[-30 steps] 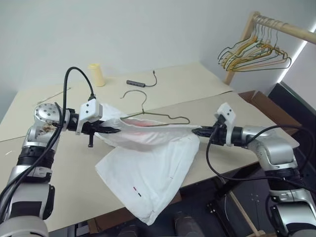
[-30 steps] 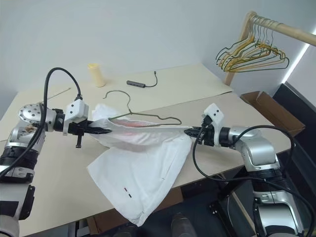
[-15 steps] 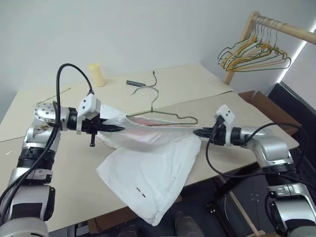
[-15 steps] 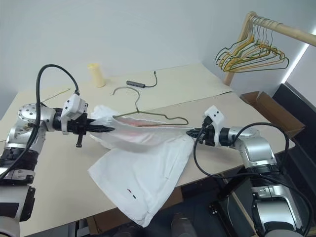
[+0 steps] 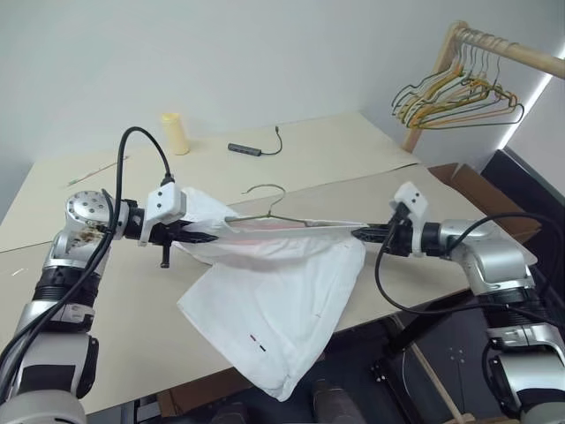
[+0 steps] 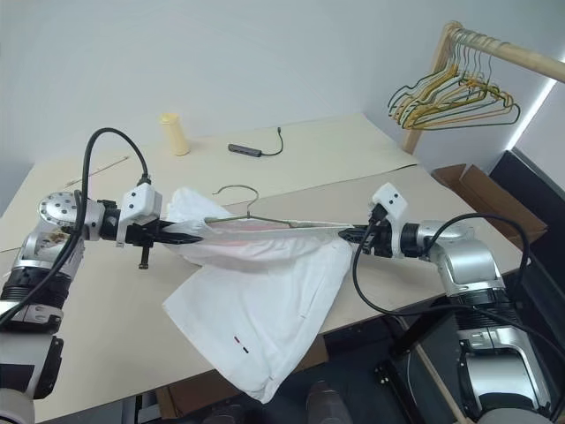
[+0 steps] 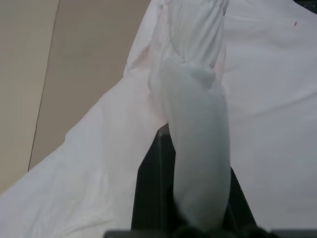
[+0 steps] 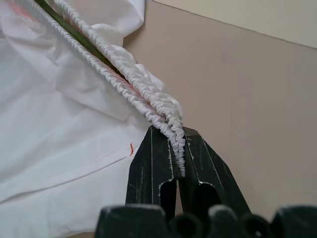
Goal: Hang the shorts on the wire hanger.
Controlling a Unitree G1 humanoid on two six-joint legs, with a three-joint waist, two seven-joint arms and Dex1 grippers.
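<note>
The shorts (image 5: 282, 300) are stretched taut by the waistband between the left gripper (image 5: 214, 237) and the right gripper (image 5: 360, 234), each pinched shut on an end, so the opening is kept spread around the wire hanger (image 5: 265, 212) lying between them, above the desk (image 5: 132, 291). Compared with a second ago, the hanger's hook has swung toward the right gripper and its wire sits deeper inside the waistband.

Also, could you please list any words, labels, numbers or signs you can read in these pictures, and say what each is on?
None can be read.
The shorts bear only two tiny dark marks near one hem and a small red mark, not letters.
The yellow cylinder shows no legible label.
</note>
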